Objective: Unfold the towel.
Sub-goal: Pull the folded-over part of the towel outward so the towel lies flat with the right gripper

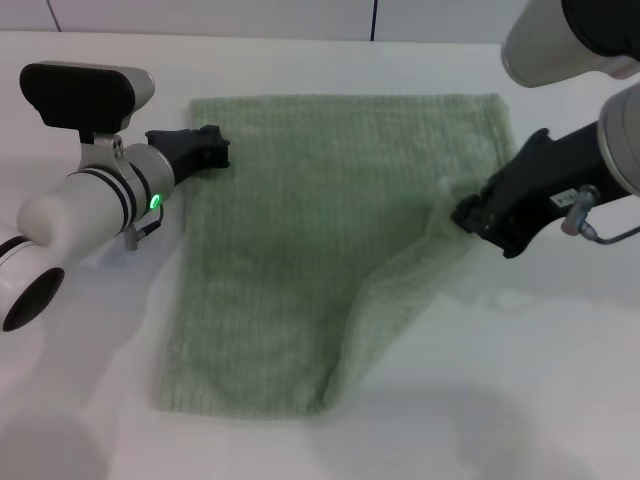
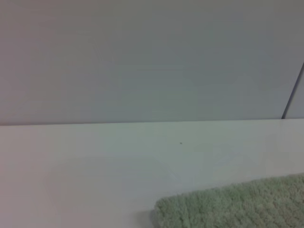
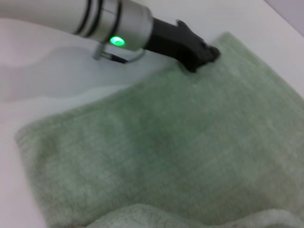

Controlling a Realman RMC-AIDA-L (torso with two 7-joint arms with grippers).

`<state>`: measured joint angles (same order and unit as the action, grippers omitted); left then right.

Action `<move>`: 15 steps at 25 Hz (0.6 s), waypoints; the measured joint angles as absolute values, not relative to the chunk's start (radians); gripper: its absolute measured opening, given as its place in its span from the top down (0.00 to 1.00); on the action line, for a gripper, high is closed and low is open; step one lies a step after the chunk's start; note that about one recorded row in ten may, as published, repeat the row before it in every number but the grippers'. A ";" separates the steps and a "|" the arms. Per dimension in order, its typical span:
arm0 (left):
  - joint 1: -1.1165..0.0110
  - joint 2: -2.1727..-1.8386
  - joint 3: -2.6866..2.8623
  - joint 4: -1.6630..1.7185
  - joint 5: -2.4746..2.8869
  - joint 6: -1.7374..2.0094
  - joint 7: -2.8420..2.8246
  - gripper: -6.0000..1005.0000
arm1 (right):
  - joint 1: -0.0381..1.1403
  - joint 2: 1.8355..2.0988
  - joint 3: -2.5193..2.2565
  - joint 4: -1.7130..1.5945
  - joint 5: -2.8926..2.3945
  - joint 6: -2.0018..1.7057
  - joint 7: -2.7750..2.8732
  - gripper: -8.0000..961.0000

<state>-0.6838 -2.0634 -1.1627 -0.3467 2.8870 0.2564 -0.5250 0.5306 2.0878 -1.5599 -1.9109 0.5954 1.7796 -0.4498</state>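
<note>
The pale green towel (image 1: 300, 240) lies on the white table, folded. Its upper layer is pulled up and to the right from the near right side. My right gripper (image 1: 466, 214) is shut on that lifted flap at the towel's right edge and holds it a little above the table. My left gripper (image 1: 215, 147) is shut, with its black tips on the towel's far left edge. It also shows in the right wrist view (image 3: 202, 54), down on the towel (image 3: 180, 142). The left wrist view shows only a far corner of the towel (image 2: 232, 206).
The white table (image 1: 90, 400) runs around the towel on all sides. A pale wall (image 2: 142, 57) stands behind the table's far edge. My right arm's upper link (image 1: 570, 40) hangs over the far right corner.
</note>
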 joint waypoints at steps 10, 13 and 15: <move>-0.684 -2.062 -1.164 -0.341 2.887 0.255 -0.524 1.00 | 0.517 2.088 -1.660 -1.846 0.584 1.800 -0.384 0.96; -0.684 -2.060 -1.165 -0.339 2.887 0.255 -0.525 1.00 | 0.510 2.088 -1.701 -1.831 0.555 1.806 -0.362 0.96; -0.683 -2.059 -1.166 -0.336 2.887 0.254 -0.525 1.00 | 0.506 2.088 -1.729 -1.825 0.539 1.809 -0.355 0.96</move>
